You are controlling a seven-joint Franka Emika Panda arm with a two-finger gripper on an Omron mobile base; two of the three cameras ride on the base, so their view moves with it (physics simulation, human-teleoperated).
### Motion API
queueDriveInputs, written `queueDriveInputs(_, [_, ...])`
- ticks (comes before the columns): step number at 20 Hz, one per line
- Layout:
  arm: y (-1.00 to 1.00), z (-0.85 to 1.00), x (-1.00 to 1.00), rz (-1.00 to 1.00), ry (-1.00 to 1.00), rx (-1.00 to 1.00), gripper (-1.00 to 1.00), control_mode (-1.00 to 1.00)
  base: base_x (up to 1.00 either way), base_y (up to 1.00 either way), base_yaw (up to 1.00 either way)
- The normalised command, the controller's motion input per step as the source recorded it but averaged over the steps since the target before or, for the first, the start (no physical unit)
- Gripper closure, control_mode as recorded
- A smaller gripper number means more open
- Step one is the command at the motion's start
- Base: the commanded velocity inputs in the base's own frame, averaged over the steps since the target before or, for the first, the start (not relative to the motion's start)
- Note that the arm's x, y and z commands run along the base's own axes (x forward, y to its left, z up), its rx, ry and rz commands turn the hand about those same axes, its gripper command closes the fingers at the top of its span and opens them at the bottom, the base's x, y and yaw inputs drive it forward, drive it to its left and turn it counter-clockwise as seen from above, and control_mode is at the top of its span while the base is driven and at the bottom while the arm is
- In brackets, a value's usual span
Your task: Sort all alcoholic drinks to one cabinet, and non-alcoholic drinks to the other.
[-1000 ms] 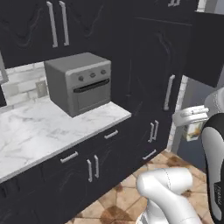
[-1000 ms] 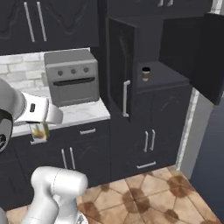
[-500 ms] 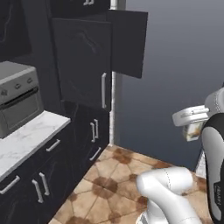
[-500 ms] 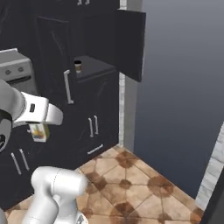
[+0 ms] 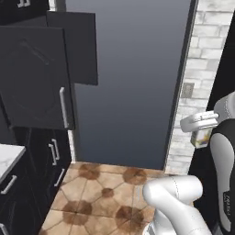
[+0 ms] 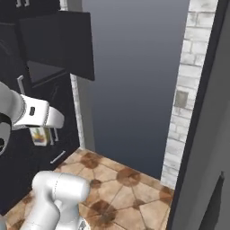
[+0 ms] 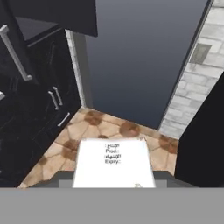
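My tool (image 5: 200, 131) pinches the cream carton (image 7: 114, 162), carried right of the open cabinet door (image 5: 39, 78). Looks light, thin-walled, crushable; grip flat sides mid-height, gentle squeeze.

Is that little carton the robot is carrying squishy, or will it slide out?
The carton has flat printed sides and square edges, so it probably dents if squeezed hard. Those flat faces should give the gripper, closed on it, a fair hold, so slipping seems unlikely. It looks small, so probably light.
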Motion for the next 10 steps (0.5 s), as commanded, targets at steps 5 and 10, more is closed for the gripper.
queueDriveInputs(5, [0.00, 0.00, 0.00, 0.00, 0.00, 0.00, 1.00, 1.00, 0.35, -0.09, -0.49])
queueDriveInputs(10, [0.00, 0.00, 0.00, 0.00, 0.00, 0.00, 1.00, 1.00, 0.94, 0.03, -0.36])
